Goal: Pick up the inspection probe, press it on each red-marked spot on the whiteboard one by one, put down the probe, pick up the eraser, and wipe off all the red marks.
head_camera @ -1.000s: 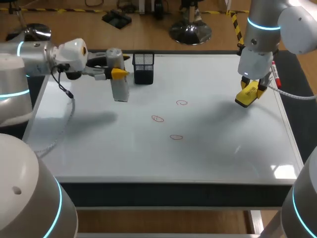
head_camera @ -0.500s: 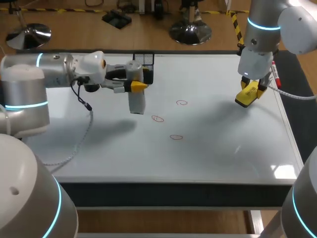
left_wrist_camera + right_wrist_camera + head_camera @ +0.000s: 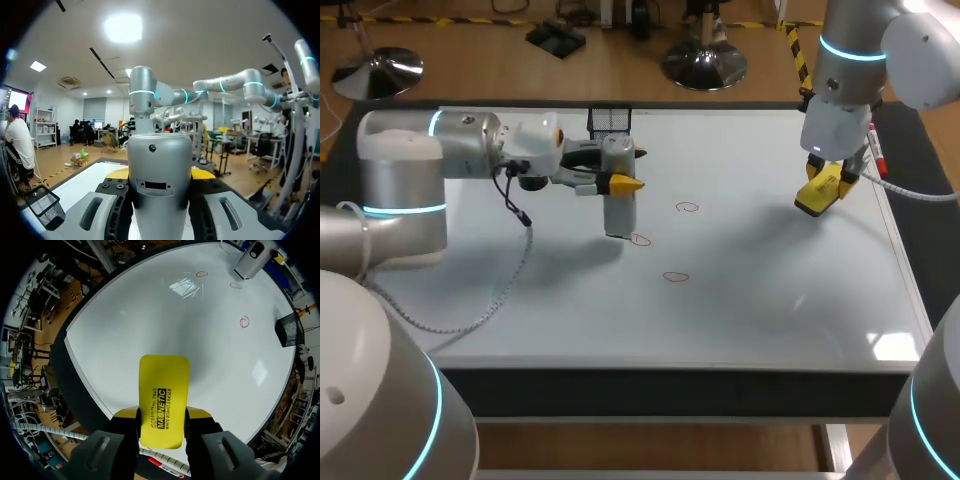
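Left end effector (image 3: 620, 181) grips probe (image 3: 619, 212); eraser (image 3: 817, 194) near whiteboard (image 3: 770, 300) edge.

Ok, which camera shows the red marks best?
The head view: all three red marks lie in plain sight on the whiteboard, with the probe beside the middle one. The right wrist view shows them small, far beyond the eraser. The left wrist view shows none; the probe blocks it.

Grey cylindrical probe (image 3: 618, 208), upright in the left gripper (image 3: 623, 181), tip just beside the middle red mark (image 3: 639, 239). Yellow eraser (image 3: 164, 390) clamped in the right gripper (image 3: 162, 416).
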Robot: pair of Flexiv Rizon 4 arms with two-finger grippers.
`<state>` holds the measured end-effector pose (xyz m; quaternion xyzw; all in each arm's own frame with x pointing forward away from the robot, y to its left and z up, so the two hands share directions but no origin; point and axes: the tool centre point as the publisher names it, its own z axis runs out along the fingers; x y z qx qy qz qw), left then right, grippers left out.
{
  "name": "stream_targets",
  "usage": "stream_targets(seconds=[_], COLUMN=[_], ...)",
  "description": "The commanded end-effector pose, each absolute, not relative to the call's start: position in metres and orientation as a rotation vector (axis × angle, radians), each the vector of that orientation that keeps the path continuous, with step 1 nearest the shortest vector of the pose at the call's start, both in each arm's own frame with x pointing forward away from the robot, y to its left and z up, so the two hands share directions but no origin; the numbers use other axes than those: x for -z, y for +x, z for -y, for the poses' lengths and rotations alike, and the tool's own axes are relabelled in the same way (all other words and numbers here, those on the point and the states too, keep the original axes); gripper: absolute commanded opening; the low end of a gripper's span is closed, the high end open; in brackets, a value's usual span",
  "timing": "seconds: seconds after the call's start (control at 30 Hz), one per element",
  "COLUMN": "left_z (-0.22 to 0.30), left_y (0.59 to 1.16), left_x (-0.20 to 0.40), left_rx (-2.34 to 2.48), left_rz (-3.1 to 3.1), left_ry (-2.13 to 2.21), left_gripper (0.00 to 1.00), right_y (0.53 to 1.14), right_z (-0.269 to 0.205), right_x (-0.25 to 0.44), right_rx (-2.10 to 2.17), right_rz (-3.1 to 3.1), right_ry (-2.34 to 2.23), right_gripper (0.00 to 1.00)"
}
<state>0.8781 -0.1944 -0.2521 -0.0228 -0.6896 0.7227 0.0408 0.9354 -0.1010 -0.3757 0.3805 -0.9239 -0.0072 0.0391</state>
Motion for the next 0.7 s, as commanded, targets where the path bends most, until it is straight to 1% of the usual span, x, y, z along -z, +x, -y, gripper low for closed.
stream_targets(seconds=[0.03,0.4,0.7], left_z=[0.203,0.215,0.218], left_y=[0.886,0.899,0.901], left_x=[0.260,0.278,0.280], left_rx=[-2.209,-2.189,-2.186], left_rz=[2.087,2.062,2.049], left_ry=[-0.091,-0.093,-0.078], left_gripper=[0.00,0.00,0.00], right_y=[0.935,0.935,0.935], right_z=[0.102,0.102,0.102], right_x=[0.375,0.375,0.375], right_rx=[0.018,0.018,0.018], right_rz=[2.830,2.830,2.830], right_ry=[1.168,1.168,1.168], right_gripper=[0.00,0.00,0.00])
